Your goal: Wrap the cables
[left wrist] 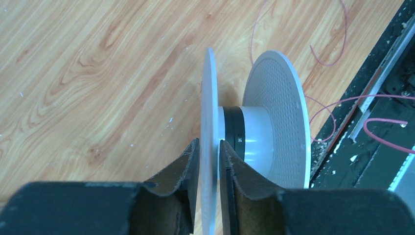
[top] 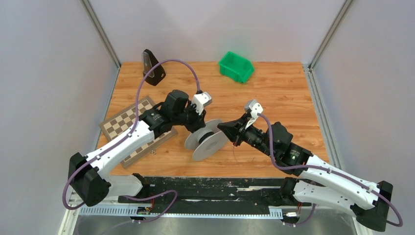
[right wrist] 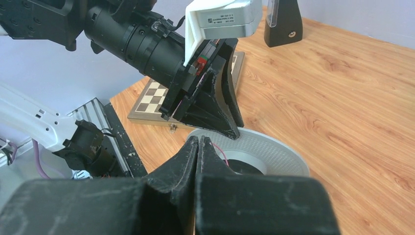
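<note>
The reel (top: 208, 142) sits tipped on the table between your two arms, with its hub axis lying across the left gripper's reach. Your left gripper (left wrist: 209, 144) straddles the rim of one disc, a finger close against each face. Whether it is pinching or standing just clear, the views don't say. Your right gripper (right wrist: 199, 142) is clenched just beside the hub, and the cable (right wrist: 221, 154) appears to run from its tips to the hub — so the right arm looks nearer for winding around that axis.
</note>
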Available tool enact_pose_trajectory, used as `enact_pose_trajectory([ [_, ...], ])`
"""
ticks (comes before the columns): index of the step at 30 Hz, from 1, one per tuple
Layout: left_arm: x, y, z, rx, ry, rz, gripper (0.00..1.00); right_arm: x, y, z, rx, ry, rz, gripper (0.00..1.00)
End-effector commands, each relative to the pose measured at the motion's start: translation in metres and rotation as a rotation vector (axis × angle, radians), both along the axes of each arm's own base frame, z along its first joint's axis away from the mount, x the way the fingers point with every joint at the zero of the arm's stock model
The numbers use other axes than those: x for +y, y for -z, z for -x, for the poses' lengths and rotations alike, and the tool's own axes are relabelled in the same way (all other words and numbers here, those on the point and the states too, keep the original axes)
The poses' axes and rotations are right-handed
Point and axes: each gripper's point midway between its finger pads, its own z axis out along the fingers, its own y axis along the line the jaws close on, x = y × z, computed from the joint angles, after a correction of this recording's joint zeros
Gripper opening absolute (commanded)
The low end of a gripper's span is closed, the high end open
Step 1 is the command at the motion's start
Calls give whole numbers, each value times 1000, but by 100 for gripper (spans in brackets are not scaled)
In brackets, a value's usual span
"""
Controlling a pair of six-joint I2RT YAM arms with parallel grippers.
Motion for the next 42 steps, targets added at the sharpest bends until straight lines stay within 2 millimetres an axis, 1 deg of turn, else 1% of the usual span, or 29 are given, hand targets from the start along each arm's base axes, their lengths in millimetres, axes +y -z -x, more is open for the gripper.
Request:
enact_pose_trajectory([
  [1,-16,-33,-7,-64,23,89,33,0,-9,2,9,-8,-43,0],
  [3,-16,-35,-6,-59,24,99,42,5,-9,6,18,-37,-47,0],
  [4,-17,-37,-5,-45,7,111,43,8,-9,6,21,-45,-47,0],
  [6,-12,-44,-12,-58,-56,117,46,17,-9,14,23,-113,-54,0],
  [8,-2,-55,-25,-94,-136,117,48,26,-9,19,28,-163,-66,0],
  [9,4,-66,-31,-108,-184,140,50,32,-10,23,32,-199,-74,0],
  [10,7,-72,-34,-107,-202,161,50,37,-10,24,40,-215,-80,0],
  [11,14,-85,-39,-99,-230,213,50,43,-12,28,43,-255,-91,0],
  [12,17,-90,-40,-95,-241,238,50,49,-12,30,50,-275,-101,0],
  [13,24,-101,-42,-99,-255,280,51,54,-12,33,58,-309,-107,0],
  [14,28,-111,-38,-114,-251,304,51,59,-12,35,69,-330,-119,0],
  [15,34,-114,-39,-135,-257,305,53,64,-11,35,76,-344,-127,0],
  [16,39,-123,-35,-164,-251,316,54,68,-9,34,80,-353,-126,0],
  [17,43,-120,-32,-185,-238,295,56,73,-6,32,84,-356,-117,0],
  [18,48,-126,-25,-212,-228,299,58,77,-1,28,92,-354,-102,0],
  [19,52,-119,-22,-217,-219,276,61,80,3,24,94,-347,-85,0],
  [20,56,-123,-14,-234,-210,285,62,81,7,19,98,-344,-73,0],
  [21,60,-113,-11,-224,-210,274,64,82,11,14,104,-339,-63,0],
  [22,62,-115,-3,-230,-199,286,65,82,15,10,109,-336,-54,0],
  [24,65,-95,7,-192,-189,280,66,79,24,-1,122,-322,-41,0],
  [25,65,-91,10,-183,-181,279,66,77,30,-5,130,-317,-34,0],
  [26,65,-81,15,-166,-167,276,66,75,33,-9,135,-314,-29,0],
  [29,64,-66,22,-141,-138,267,67,70,43,-19,151,-300,-14,0],
  [33,57,-52,29,-103,-69,255,68,67,55,-22,177,-302,2,0],
  [36,52,-42,32,-73,-22,238,68,68,64,-22,192,-312,7,0],
  [39,46,-32,32,-31,7,226,66,70,72,-23,202,-321,2,0],
  [42,42,-26,35,-2,36,230,64,71,79,-26,207,-319,-1,0],
])
